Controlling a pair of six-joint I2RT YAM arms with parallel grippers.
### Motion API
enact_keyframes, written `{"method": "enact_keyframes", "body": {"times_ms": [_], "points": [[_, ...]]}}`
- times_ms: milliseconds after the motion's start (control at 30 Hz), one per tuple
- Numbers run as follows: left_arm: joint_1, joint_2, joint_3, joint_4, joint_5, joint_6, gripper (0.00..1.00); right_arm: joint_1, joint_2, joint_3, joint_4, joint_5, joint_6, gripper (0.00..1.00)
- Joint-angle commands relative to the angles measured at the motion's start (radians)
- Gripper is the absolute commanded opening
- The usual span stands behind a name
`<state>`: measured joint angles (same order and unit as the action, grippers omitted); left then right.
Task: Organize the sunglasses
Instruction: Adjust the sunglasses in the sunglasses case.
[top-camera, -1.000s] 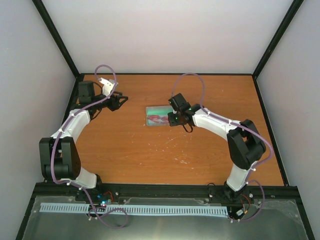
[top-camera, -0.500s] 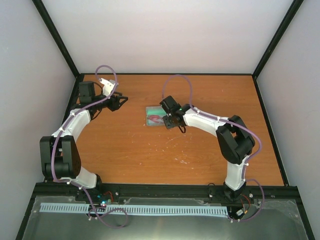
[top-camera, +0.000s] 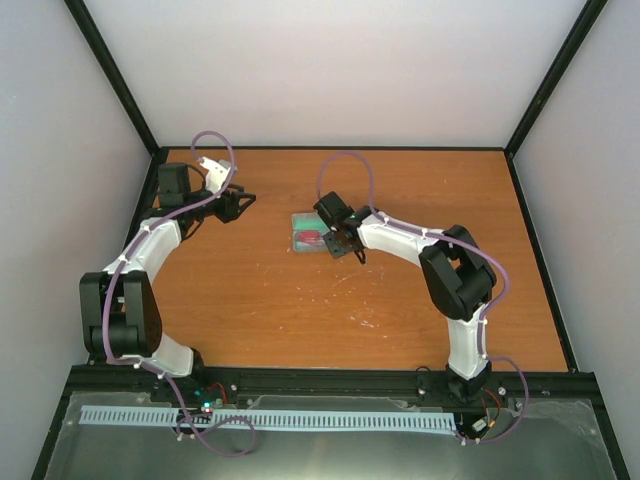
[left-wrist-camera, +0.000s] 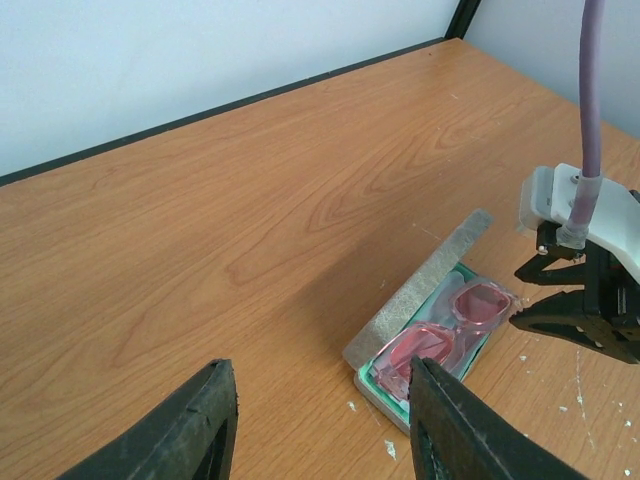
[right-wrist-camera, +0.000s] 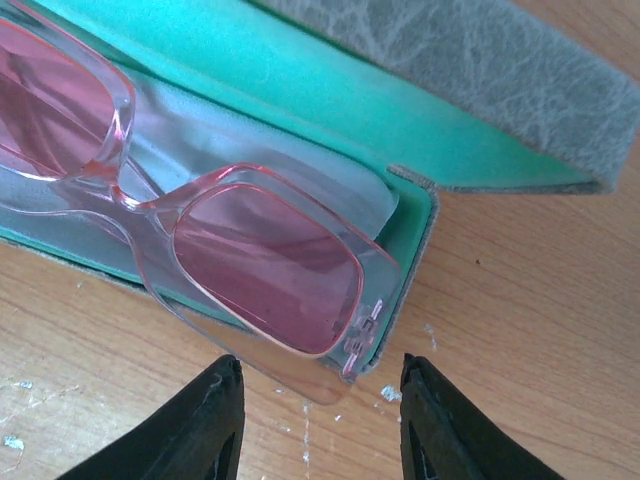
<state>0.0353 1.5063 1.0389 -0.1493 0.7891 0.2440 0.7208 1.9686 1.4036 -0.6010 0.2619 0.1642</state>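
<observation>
The wooden table (top-camera: 300, 300) is an orange-brown board with a smooth grain, scuffed with small white flecks on the near side of the case.

The left gripper (left-wrist-camera: 320, 430) hovers well to the left of the case, its dark fingers spread wide and empty. The right gripper (right-wrist-camera: 318, 420) hangs just beside the case's right end, low over the wood. Its jaws are parted narrower than the lens in front of them and grip nothing.

The case (left-wrist-camera: 420, 290) is a flat rectangle of grey felt-like fabric, lying open on the table near its middle. Its lid stands tilted open and its tray is lined in smooth teal.

The sunglasses (right-wrist-camera: 260, 255) lie in that tray, lenses up. They have a clear, pink-tinted plastic frame with rounded-rectangle red lenses, and one lens edge overhangs the tray's rim toward the right gripper.

Under them, inside the case, a pale blue cloth (right-wrist-camera: 330, 185) lies smooth against the lining.
</observation>
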Motion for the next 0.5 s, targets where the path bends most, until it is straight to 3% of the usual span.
{"method": "enact_keyframes", "body": {"times_ms": [0,333,467], "points": [[-0.003,0.010,0.003,0.019,0.006,0.013,0.49,0.009,0.030,0.042,-0.015,0.041,-0.022,0.41],[-0.003,0.012,-0.002,0.018,0.009,0.012,0.48,0.009,0.087,0.065,-0.045,-0.004,-0.014,0.34],[-0.003,0.011,-0.003,0.011,0.005,0.020,0.48,0.009,0.023,0.022,-0.038,-0.011,0.007,0.35]]}}
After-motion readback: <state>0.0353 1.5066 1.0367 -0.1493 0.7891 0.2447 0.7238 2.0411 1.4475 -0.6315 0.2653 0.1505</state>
